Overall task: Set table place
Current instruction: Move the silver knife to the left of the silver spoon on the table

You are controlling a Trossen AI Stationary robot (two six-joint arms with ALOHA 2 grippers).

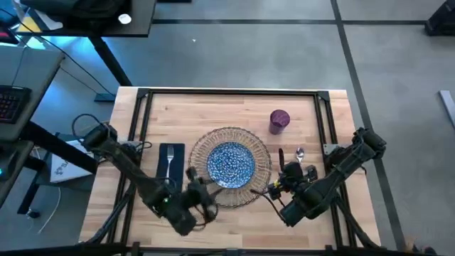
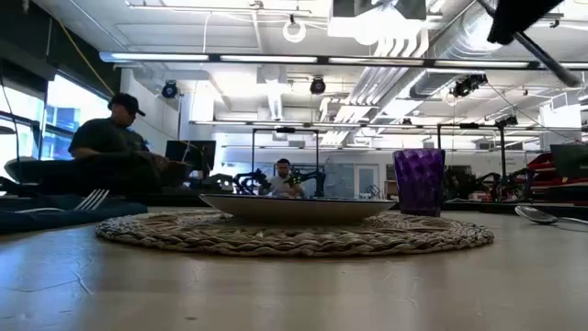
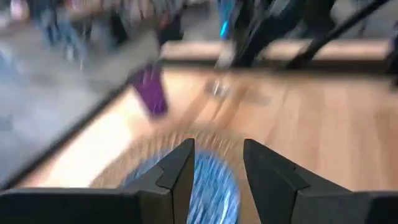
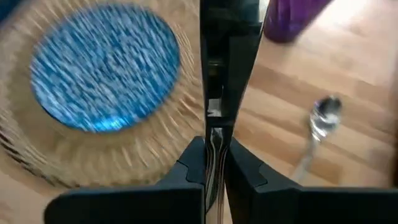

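High view: the place is looking mostly laid on the table [image 1: 234, 107], and every position below is being given from the plate [image 1: 231, 163], which is sitting at the centre of the round woven mat [image 1: 249, 192].
Mat and plate: done, as far as I can judge; the plate is lying flat on the mat and both are sitting squarely in the low view.
Napkin and fork: the dark napkin [image 1: 171, 161] is lying just left of the plate, clear of the mat's edge, with the fork [image 1: 170, 163] resting on top of it, tines pointing to the far side of the table.
Cup: the purple cup [image 1: 279, 120] is standing upright beyond the plate and to its right, off the mat.
Spoon: the spoon [image 1: 300, 154] is lying on the bare wood right of the plate, just past the mat's edge.
Right gripper: the right gripper [image 1: 279, 187] is hanging to the right of the plate at the mat's edge, jaws narrow and pinching a slim silver piece of cutlery [image 4: 214, 146], probably the knife; the right wrist view is showing it upright between the fingers.
Left gripper: the left gripper [image 1: 193, 186] is waiting at the near left of the plate by the mat's rim, jaws parted a little and holding nothing.
Left to do: my reading is that only the held cutlery is waiting to be laid, most likely between the plate and the spoon.
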